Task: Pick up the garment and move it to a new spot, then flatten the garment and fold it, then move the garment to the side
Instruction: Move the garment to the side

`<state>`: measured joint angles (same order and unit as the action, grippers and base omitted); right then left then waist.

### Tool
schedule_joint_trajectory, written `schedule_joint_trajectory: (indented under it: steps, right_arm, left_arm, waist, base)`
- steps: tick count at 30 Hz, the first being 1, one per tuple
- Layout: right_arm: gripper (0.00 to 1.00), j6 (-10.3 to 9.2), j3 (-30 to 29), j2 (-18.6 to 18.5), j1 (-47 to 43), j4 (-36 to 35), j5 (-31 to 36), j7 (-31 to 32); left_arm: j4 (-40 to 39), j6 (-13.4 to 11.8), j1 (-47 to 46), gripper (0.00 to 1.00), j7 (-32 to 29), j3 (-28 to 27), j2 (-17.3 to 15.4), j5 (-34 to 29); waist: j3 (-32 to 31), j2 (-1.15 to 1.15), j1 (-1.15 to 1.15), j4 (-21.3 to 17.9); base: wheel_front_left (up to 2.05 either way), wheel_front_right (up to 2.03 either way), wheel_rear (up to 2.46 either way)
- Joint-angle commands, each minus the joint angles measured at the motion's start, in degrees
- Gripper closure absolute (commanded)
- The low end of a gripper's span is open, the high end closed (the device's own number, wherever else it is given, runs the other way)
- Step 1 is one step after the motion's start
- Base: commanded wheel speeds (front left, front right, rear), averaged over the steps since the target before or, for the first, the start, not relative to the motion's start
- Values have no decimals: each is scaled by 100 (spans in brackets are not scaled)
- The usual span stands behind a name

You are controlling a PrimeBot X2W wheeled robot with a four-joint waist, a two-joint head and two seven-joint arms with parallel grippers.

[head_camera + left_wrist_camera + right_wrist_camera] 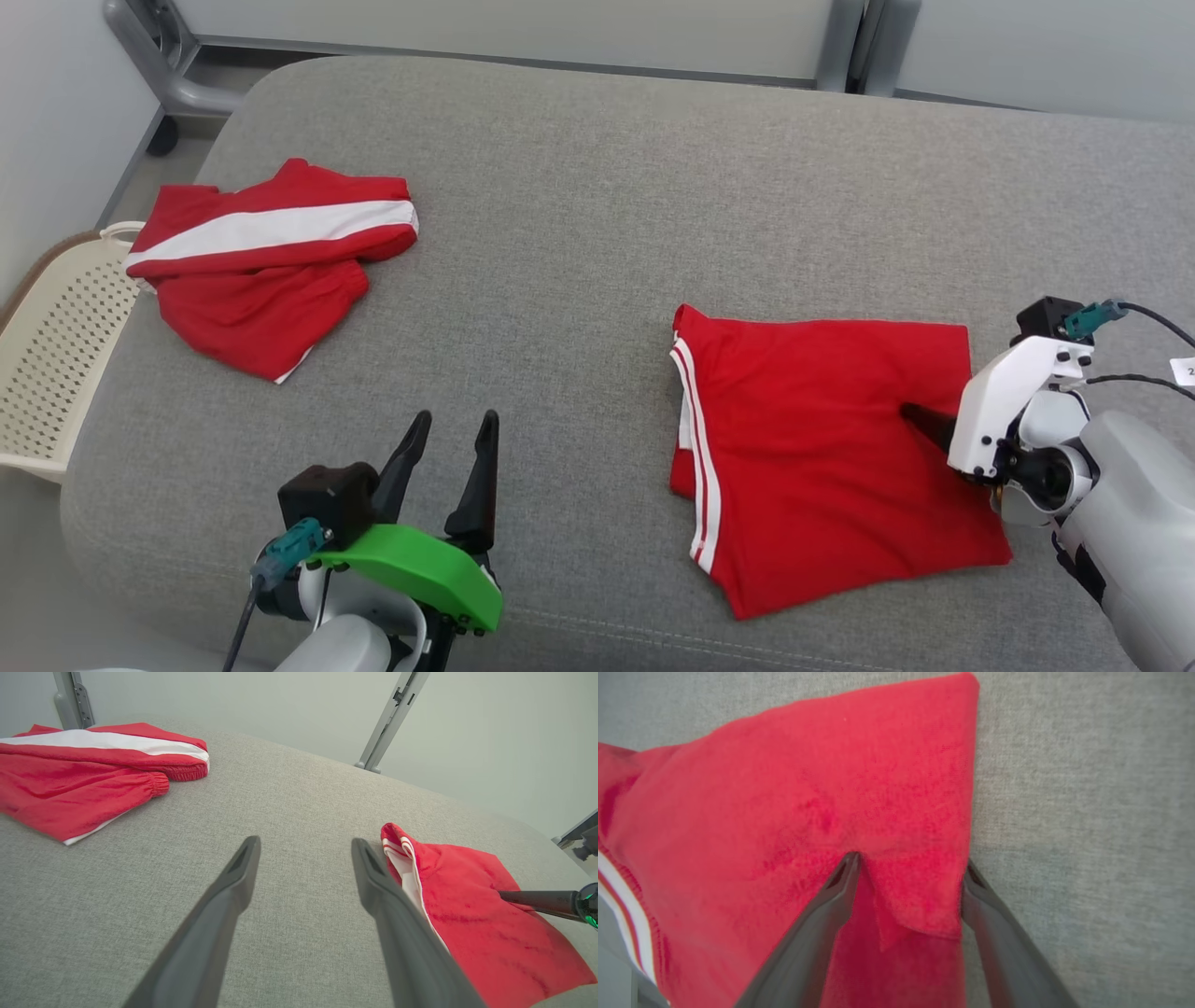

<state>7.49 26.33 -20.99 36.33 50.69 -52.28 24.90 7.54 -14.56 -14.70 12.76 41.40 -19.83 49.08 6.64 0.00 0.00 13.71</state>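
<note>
Basket (56, 355): pale and perforated, just off the left edge of the grey cushion (579, 233).
Other garment (261, 271): red with a broad white stripe and elastic cuffs. It lies folded on the cushion's far left part, with its left end reaching the cushion's edge by the basket.
Left gripper (456, 420): green-shelled, over the cushion's near edge, left of middle, above bare grey fabric.
Left fingers (224, 896): apart, with nothing between them and no cloth touched.
Shorts (822, 448): red, with thin white stripes down the left side. They lie folded flat into a rough square on the cushion's right half, toward its near edge.
Right gripper (910, 861): white-shelled, at the cushion's right side, low on the right edge of the shorts.
Right fingers (822, 914): apart, not clamped. One tip presses into the top of the shorts and dents the cloth. The other sits at the right edge of the shorts, against the cushion. A small flap of red cloth lies between the two.
</note>
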Motion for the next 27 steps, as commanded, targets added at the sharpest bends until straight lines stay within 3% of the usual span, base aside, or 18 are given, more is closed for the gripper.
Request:
schedule_joint_trajectory:
  steps: [1, 3, 4, 5, 22, 27]
  right_arm:
    - [0, 0, 61, 48, -24, 27, 26, 78]
    - [56, 1, 118, 59, -11, -31, 54, 86]
    - [70, 1, 154, 41, 2, -56, 89, 67]
    - [97, 1, 191, 21, 16, -92, 129, 37]
    - [100, -5, 140, -294, 429, -157, 547, -647]
    - [100, -5, 84, -323, 639, -147, 600, -755]
  left_arm:
    - [18, 27, -78, 0, 39, -12, 18, -55]
    - [31, 22, -96, 0, 53, -27, 19, -58]
    - [36, 20, -100, 0, 63, -33, 19, -62]
    - [38, 19, -103, 0, 66, -40, 20, -64]
    - [-111, 10, -217, 0, 74, -47, -56, -162]
    - [-194, 4, -336, 0, 3, -7, -105, -231]
  waist:
    - [69, 0, 0, 62]
    - [87, 0, 0, 61]
    - [95, 0, 0, 56]
    - [101, 0, 0, 46]
    - [184, 0, 0, -733]
    - [292, 0, 0, -1345]
  base:
    - [0, 0, 0]
    - [0, 0, 0]
    - [0, 0, 0]
    - [0, 0, 0]
    - [0, 0, 0]
    - [0, 0, 0]
